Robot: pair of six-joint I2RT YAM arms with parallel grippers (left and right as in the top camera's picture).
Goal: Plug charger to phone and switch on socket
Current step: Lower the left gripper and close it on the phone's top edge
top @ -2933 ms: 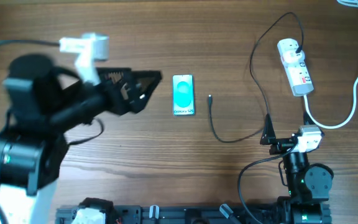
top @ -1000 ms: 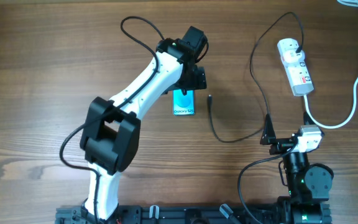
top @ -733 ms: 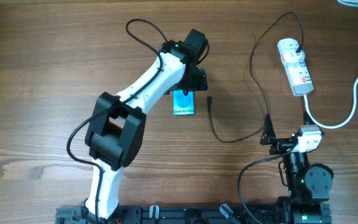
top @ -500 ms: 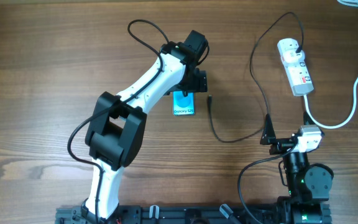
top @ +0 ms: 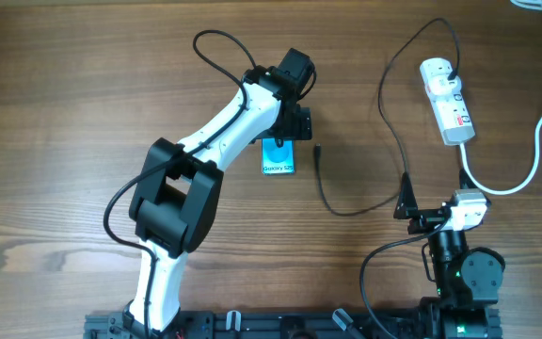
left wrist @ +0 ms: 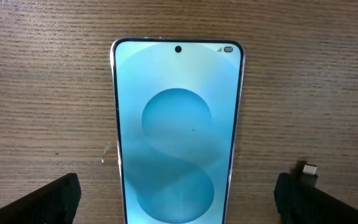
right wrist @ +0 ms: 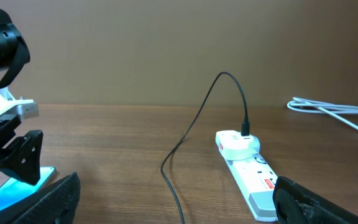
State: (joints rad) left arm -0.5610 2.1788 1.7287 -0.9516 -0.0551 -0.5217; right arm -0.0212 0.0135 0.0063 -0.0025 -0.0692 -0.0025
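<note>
The phone (top: 278,160) lies flat at the table's middle, teal screen up, its upper part hidden under my left arm. In the left wrist view the phone (left wrist: 178,124) fills the centre. My left gripper (top: 286,132) is open, its fingers (left wrist: 185,205) on either side of the phone, not touching it. The charger (top: 384,104) is a thin black cable from the socket (top: 447,102) to a small plug tip (top: 317,148) just right of the phone, also in the left wrist view (left wrist: 308,169). My right gripper (top: 412,207) is open and empty (right wrist: 176,211), well short of the socket (right wrist: 253,177).
A thick white cord (top: 534,141) loops from the socket's near end to the far right edge. It also shows in the right wrist view (right wrist: 328,109). The black cable (right wrist: 191,137) crosses the table between my right gripper and the phone.
My left arm swung in from the left and came down over the phone. Over the last second it only settled slightly. The right arm, cable and socket have not moved.
</note>
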